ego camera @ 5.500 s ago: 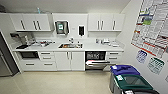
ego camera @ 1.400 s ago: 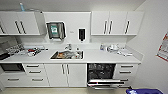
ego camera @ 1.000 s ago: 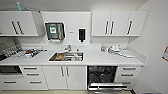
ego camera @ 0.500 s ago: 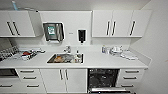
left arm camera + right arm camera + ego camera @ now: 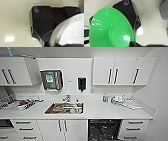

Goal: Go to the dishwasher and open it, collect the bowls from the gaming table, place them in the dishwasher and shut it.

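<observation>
The dishwasher [image 5: 105, 129] stands open under the counter right of the sink, its dark racked inside facing me. A light green bowl [image 5: 109, 30] hangs large and tilted over the pale floor in the right wrist view, gripped at its rim by my right gripper [image 5: 133, 43]. Close in the left wrist view is a glossy white bowl [image 5: 70, 32], with my left gripper [image 5: 48, 44] at its rim. The gaming table is out of view.
A white counter [image 5: 100, 112] runs across the head view, with a steel sink [image 5: 64, 108] holding dishes in its middle. A dish rack [image 5: 15, 104] stands at the left and a stack of white dishes at the right. A side wall [image 5: 160, 97] closes the right end.
The whole head view has shifted: the camera has come closer to the counter and turned, so the sink and the open dishwasher now look larger and lie lower.
</observation>
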Robot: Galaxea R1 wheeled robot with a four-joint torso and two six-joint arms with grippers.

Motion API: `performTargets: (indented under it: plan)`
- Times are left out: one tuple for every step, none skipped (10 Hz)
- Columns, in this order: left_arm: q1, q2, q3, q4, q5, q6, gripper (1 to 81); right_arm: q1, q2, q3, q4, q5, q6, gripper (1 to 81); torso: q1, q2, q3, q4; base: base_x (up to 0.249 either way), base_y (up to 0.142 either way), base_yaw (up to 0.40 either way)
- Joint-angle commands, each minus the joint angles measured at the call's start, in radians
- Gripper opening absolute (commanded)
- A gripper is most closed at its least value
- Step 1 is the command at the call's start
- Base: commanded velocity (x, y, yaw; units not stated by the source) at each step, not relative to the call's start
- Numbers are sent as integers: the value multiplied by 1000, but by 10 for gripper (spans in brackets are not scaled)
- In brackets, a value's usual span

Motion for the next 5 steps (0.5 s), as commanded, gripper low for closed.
performTargets:
  plan:
    - [-27, -22, -3, 7, 49, 7, 10, 25, -23, 1, -5, -64, -3, 10, 0, 0, 0, 0, 184, 0, 0]
    - [-27, -22, -3, 7, 49, 7, 10, 24, -23, -1, -5, -64, -3, 10, 0, 0, 0, 0, 184, 0, 0]
    - [-27, -22, -3, 7, 49, 7, 10, 25, -21, -1, -6, -64, -3, 10, 0, 0, 0, 0, 168, 0, 0]
    - [-27, -22, -3, 7, 49, 7, 10, 25, -21, -2, -6, -64, -3, 10, 0, 0, 0, 0, 162, 0, 0]
    - [-27, -24, -3, 7, 49, 7, 10, 29, -20, -2, -6, -64, -3, 10, 0, 0, 0, 0, 142, 0, 0]
